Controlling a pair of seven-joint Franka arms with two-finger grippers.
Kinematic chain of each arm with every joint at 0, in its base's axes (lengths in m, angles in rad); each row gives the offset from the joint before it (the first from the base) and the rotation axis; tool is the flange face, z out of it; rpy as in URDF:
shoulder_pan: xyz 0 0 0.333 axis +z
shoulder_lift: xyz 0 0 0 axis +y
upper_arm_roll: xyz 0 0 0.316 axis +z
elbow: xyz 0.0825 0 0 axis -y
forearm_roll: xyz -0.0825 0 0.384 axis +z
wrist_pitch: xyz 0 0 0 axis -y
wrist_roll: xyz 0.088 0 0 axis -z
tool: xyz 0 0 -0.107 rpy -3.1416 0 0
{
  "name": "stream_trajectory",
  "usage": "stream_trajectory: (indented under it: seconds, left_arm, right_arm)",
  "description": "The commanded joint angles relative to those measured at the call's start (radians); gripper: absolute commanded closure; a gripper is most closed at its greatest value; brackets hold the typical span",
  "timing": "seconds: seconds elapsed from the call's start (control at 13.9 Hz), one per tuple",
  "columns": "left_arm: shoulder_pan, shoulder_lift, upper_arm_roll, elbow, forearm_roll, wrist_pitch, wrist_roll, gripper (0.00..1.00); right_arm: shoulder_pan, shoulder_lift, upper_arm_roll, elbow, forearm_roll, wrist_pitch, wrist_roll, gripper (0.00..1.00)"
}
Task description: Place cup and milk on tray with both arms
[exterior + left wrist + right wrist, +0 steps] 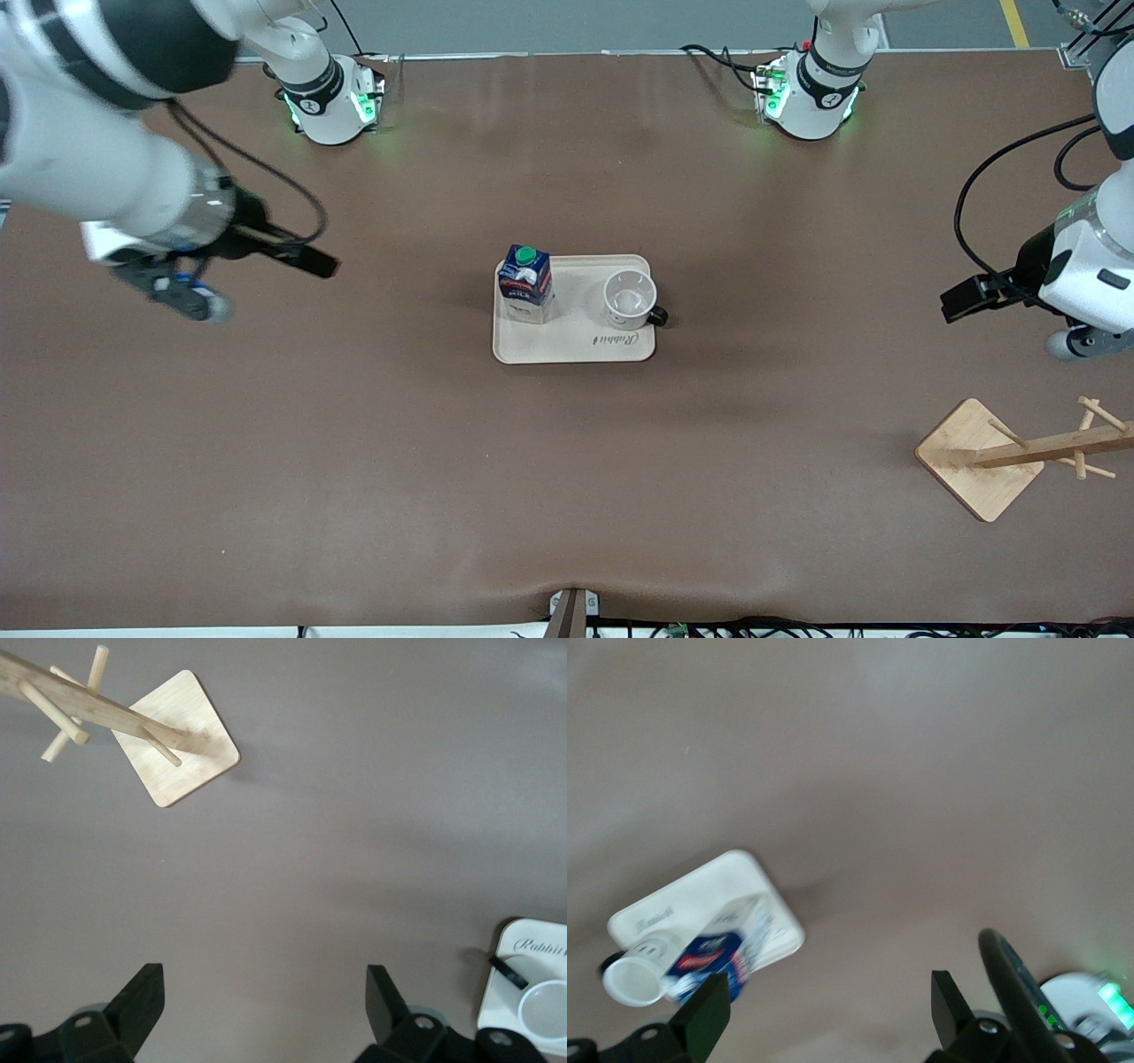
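While both arms hang raised over bare tabletop (354, 461), each end effector stands wide open, holding nothing: left end effector (257, 1014) toward its own end of the tabletop, near the wooden rack (1010, 454); right end effector (824, 1014) toward the right arm's end. Tray (576, 346), cream, mid-tabletop. Milk (525, 283) upright on the tray's right-arm side. Cup (631, 301) upright on the tray beside the milk, apart, handle toward the left arm's end.
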Motion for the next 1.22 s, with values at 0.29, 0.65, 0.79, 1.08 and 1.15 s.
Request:
stream_trajectory:
  seconds: [0.29, 0.65, 0.79, 1.08, 1.15]
  left_arm:
    - [0.004, -0.033, -0.002, -0.005, 0.009, -0.019, 0.062, 0.0]
    - [-0.076, -0.133, 0.095, -0.066, 0.005, -0.018, 0.065, 0.0]
    - [-0.076, -0.17, 0.099, -0.11, -0.015, -0.018, 0.126, 0.0]
    - [-0.073, -0.225, 0.113, -0.186, -0.053, -0.001, 0.18, 0.0]
    - [-0.074, -0.24, 0.124, -0.207, -0.067, 0.011, 0.18, 0.0]
  right_arm:
    - [-0.174, -0.24, 0.0, -0.274, -0.131, 0.175, -0.478, 0.0]
    - [-0.309, -0.33, -0.006, -0.427, -0.126, 0.218, -0.755, 0.0]
    - [-0.309, -0.314, -0.006, -0.34, -0.134, 0.198, -0.752, 0.0]
    - [-0.335, -0.307, -0.008, -0.304, -0.118, 0.188, -0.752, 0.0]
    - [-0.332, -0.308, -0.006, -0.304, -0.12, 0.179, -0.75, 0.0]
